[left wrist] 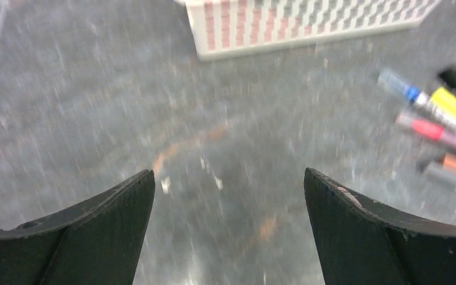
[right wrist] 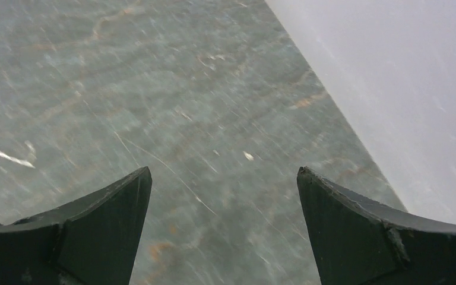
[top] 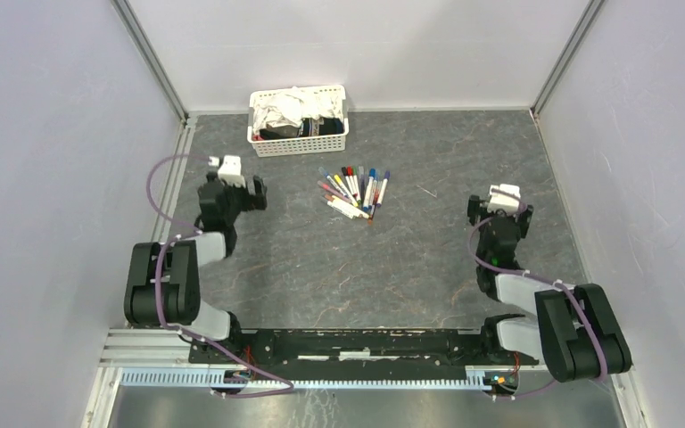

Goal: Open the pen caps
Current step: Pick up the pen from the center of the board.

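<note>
Several white-barrelled pens (top: 354,191) lie fanned in a loose pile on the grey table, their coloured pen caps (top: 350,169) on their ends. The left wrist view catches the pile's edge at its right, with pens (left wrist: 445,122) and blurred caps (left wrist: 448,102) in yellow, red and black. My left gripper (top: 248,193) hovers to the left of the pile, open, with only bare table between its fingers (left wrist: 119,225). My right gripper (top: 498,207) is far to the right of the pile, open and empty, its fingers (right wrist: 113,219) over bare table.
A white slotted basket (top: 298,143) of cloths stands behind the pens, and its wall (left wrist: 261,35) shows at the top of the left wrist view. Enclosure walls (right wrist: 404,89) close in on both sides and the back.
</note>
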Controlling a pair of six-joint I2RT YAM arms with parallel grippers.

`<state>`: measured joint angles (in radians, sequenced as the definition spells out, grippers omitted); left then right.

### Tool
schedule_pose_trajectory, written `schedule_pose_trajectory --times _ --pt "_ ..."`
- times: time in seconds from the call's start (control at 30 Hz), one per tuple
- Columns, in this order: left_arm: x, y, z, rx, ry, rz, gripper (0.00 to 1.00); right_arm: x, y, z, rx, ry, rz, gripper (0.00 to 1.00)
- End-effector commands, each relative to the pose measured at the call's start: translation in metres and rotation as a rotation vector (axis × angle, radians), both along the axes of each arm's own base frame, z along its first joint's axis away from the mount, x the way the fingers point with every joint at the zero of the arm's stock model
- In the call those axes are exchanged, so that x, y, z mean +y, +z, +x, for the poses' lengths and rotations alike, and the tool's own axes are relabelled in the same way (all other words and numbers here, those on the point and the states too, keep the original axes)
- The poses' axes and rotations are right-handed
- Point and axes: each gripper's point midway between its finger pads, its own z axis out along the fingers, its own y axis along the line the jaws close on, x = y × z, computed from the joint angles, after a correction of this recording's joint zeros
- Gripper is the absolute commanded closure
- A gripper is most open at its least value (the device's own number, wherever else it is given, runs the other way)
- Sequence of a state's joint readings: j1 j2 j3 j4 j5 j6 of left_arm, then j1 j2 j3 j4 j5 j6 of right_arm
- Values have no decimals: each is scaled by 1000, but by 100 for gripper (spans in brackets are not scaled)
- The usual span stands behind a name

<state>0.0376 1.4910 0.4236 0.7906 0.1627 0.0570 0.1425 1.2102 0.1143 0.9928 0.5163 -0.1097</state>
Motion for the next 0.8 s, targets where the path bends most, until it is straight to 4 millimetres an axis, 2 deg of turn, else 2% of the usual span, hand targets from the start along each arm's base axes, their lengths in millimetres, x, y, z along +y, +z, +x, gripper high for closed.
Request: schedule_pose_trajectory --times 0.0,0.07,0.13,0.27,0.37,0.47,0.6,0.67,0.73,0.77 --pt "-5 38 13 115 -73 -62 0 3 3 25 66 -127 233 2" --pt "-8 51 11 122 -100 -80 0 14 6 37 85 -137 353 2" --pt "-8 68 10 131 -109 -79 0 36 12 52 153 -23 382 2" --pt "-2 82 5 230 -97 -92 0 108 25 72 182 390 416 2" --pt "5 80 -2 348 -93 -125 0 161 34 78 245 533 311 2" --pt "18 75 -7 403 -63 -173 0 235 35 75 330 702 209 12" --pt "27 68 -18 427 -47 -175 0 315 22 60 408 897 169 23" --pt "29 68 -23 435 -42 -157 0 350 14 53 444 972 130 26" --pt "29 71 -29 440 -46 -139 0 381 8 49 473 1033 106 35" --pt "29 73 -31 443 -49 -132 0 391 -1 46 501 1048 95 38"
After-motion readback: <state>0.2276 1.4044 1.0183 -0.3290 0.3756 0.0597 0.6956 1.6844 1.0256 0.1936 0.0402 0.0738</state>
